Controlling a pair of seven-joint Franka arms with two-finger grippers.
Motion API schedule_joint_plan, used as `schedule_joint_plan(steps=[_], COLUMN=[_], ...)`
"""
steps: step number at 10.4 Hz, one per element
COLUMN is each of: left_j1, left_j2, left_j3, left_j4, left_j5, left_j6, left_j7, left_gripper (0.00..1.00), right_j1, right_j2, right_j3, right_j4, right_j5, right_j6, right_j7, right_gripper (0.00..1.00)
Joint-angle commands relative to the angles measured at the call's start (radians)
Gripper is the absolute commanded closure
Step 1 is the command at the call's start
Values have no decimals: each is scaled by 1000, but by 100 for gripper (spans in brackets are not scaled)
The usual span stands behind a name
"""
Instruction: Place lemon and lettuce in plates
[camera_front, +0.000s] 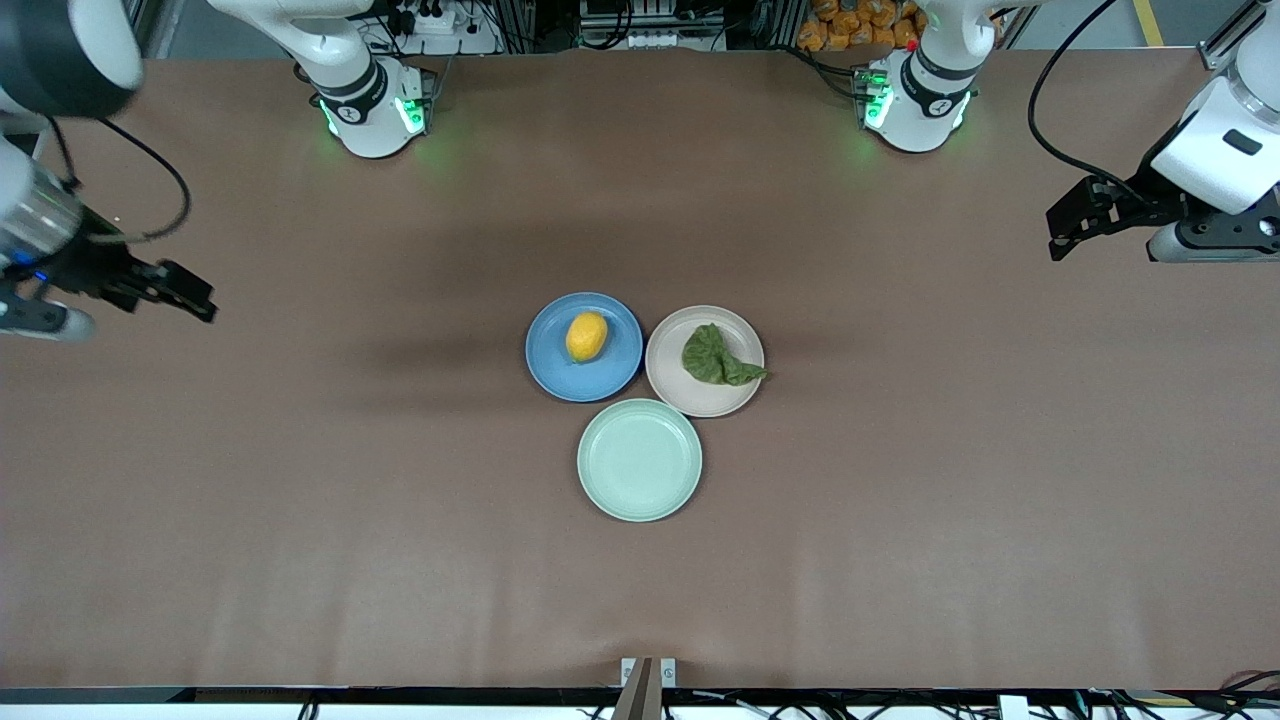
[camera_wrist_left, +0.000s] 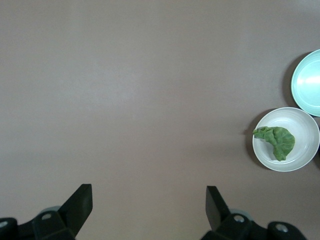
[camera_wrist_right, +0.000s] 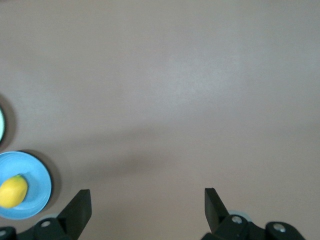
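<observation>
At its own end of the table the right gripper (camera_front: 195, 297) hung over bare tabletop with its fingers spread wide and nothing between them, its arm moving and partly cut off at the picture's edge. In the middle, the small bright yellow lemon (camera_front: 586, 336) lay in the blue plate (camera_front: 556, 368), beside it the dark green wrinkly lettuce (camera_front: 715, 357) sat in the beige-pink plate (camera_front: 690, 393), its tapering tail reaching the rim, and a mint-green plate (camera_front: 639, 460) lay nearer the front camera, touching or almost touching both. Over the left arm's end the left gripper (camera_front: 1066, 232) also hung spread and unloaded, that arm likewise cropped by the frame.
</observation>
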Motion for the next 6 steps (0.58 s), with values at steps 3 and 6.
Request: schedule_joint_plan(steps=[3, 6], left_j1=[6, 6], left_j2=[-6, -7], left_j3=[-2, -2], left_j4=[3, 4], left_j5=[-7, -6], left_j6=[4, 4], left_j7=[23, 25], left_gripper=[0, 0], right_j1=[-9, -12], right_j2=[20, 18], right_j3=[12, 7], right_j4=[198, 222], right_j5=[-11, -3], right_j6=[-192, -231], right_j7=[-102, -109], right_gripper=[0, 0])
